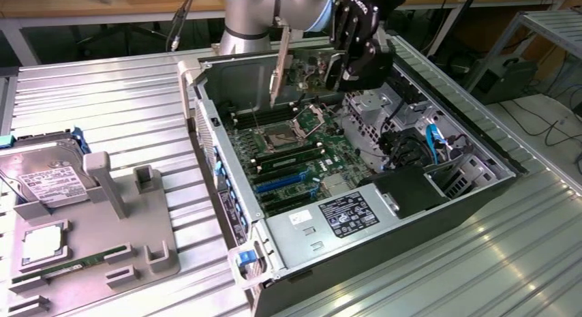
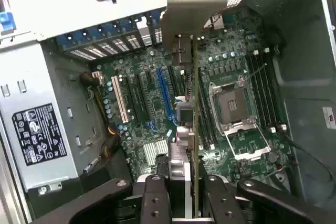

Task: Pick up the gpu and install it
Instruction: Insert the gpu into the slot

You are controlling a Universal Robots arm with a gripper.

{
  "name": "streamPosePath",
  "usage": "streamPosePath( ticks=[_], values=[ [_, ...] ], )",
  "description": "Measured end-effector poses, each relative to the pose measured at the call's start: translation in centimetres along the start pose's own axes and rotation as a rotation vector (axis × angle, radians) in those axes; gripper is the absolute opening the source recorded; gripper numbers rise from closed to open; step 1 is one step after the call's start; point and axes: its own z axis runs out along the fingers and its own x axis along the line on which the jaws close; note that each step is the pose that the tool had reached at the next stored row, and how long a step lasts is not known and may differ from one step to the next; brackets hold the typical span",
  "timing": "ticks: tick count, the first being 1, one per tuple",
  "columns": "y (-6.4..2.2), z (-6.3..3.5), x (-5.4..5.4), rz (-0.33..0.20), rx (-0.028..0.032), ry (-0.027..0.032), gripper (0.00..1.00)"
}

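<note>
Pincer (image 2: pixel 184 195) clamped on one edge of the gpu (image 1: pixel 309 68), with a finger on each face. The card hangs upright, with its silver bracket toward the case's slot wall. It is held above the motherboard (image 2: pixel 142 98), clear of the slots, inside the open case (image 1: pixel 300 228) on the ribbed surface (image 1: pixel 109 106).

black gripper (image 2: pixel 184 181), green motherboard (image 2: pixel 147 103)
</note>
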Motion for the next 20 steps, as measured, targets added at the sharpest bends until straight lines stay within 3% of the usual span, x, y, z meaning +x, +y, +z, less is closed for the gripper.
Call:
streamPosePath(
  ticks=[1,2,3,4,5,20],
  values=[
    [0.00,0.18,0.0,-0.070,0.0160,-0.0016,0.29],
    [-0.02,0.72,0.0,-0.073,0.0207,-0.0036,0.29],
    [-0.02,1.01,0.0,-0.117,0.0190,-0.0211,0.29],
    [0.31,1.49,0.1,-0.125,0.0540,-0.0273,0.29],
    [0.87,1.87,0.2,-0.127,0.0786,-0.0314,0.29],
    [1.15,3.35,0.3,-0.128,0.0821,-0.0279,0.29]
  ],
)
